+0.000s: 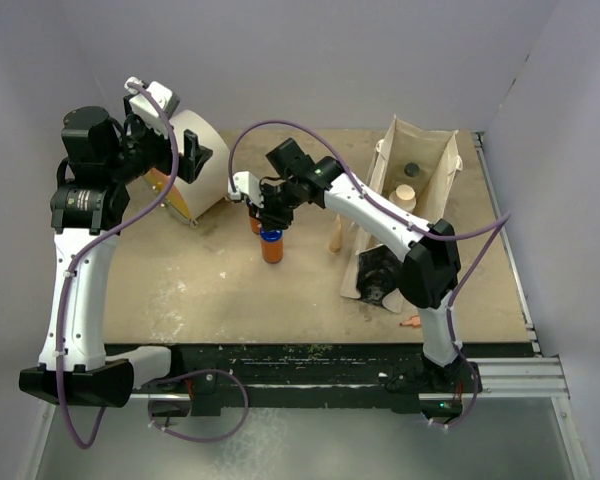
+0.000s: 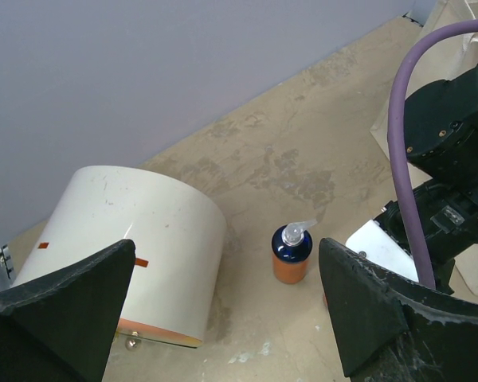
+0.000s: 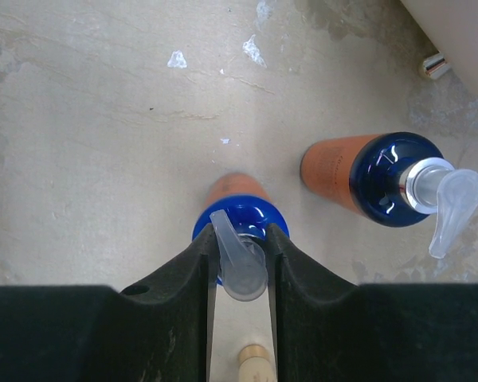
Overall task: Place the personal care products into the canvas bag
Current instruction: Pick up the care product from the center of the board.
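Your right gripper (image 3: 240,239) looks clamped on the pump of one orange bottle (image 3: 237,199), which is standing mid-table. Your left gripper (image 2: 227,247) is wide apart by the drum (image 2: 143,239), holding nothing. The bag (image 1: 452,165) shows two tops inside, and both orange bottles are left to do. Watch the other bottle (image 3: 366,171) just beside you. The cone (image 1: 334,238) stands between you and the bag's tall rim.
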Motion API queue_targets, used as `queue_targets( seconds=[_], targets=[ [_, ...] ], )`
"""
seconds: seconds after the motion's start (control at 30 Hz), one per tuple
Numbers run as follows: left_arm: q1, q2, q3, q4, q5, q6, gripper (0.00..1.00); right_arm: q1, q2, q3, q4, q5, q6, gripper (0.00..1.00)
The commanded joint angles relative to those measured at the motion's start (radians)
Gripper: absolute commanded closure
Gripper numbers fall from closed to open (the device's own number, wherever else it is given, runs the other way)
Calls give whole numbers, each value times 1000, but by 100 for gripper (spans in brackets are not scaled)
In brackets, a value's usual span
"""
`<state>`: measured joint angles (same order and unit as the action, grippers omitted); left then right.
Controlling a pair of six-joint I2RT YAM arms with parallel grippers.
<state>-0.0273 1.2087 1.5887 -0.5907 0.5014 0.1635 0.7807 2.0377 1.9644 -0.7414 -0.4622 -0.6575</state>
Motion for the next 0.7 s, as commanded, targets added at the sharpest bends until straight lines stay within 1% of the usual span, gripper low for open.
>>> queue_targets(
  seconds=[0.0,0.27,0.37,0.57,0.67],
  targets=[
    [7,-10,5,47,26,-19,1,3,-58,34,-1,-4,9,81],
    [8,-5,4,47,37,-21,1,0,-66,33,16,22,37,99],
    [7,-6,2,46,41,-21,1,1,-72,30,31,52,80,100],
    [7,1,0,45,58,-25,1,0,-81,33,71,217,215,100],
    [8,2,-5,45,66,-26,1,0,-93,17,85,252,267,100]
  ],
)
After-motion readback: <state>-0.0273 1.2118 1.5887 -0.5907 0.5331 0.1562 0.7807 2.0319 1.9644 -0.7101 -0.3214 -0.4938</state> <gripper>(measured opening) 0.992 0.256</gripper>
